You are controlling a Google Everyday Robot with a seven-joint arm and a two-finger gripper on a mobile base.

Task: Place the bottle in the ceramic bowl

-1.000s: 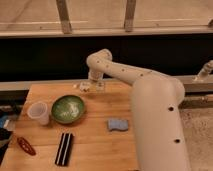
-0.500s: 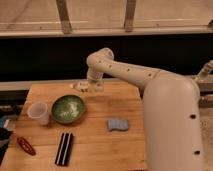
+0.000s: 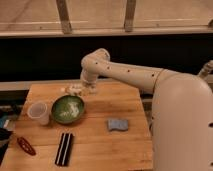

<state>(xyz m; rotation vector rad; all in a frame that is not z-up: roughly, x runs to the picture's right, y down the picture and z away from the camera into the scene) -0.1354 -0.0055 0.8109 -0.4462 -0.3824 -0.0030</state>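
The dark-green ceramic bowl (image 3: 67,109) sits on the left half of the wooden table (image 3: 100,145), pale speckles inside. The small whitish bottle (image 3: 74,90) is held in my gripper above the table, near its back edge, just behind the bowl and outside it. My gripper (image 3: 86,90) hangs from the white arm right at the bottle's right end, well above the table. The arm's wrist covers the place where gripper and bottle meet.
A translucent plastic cup (image 3: 39,112) stands left of the bowl. A blue sponge (image 3: 118,124) lies right of centre. A black flat object (image 3: 64,148) lies at the front, a red item (image 3: 25,145) at the front left. The arm's large white body (image 3: 182,125) fills the right side.
The arm has reached higher and a little left, the gripper holding the bottle near the back edge. The bowl, cup and sponge have not moved.
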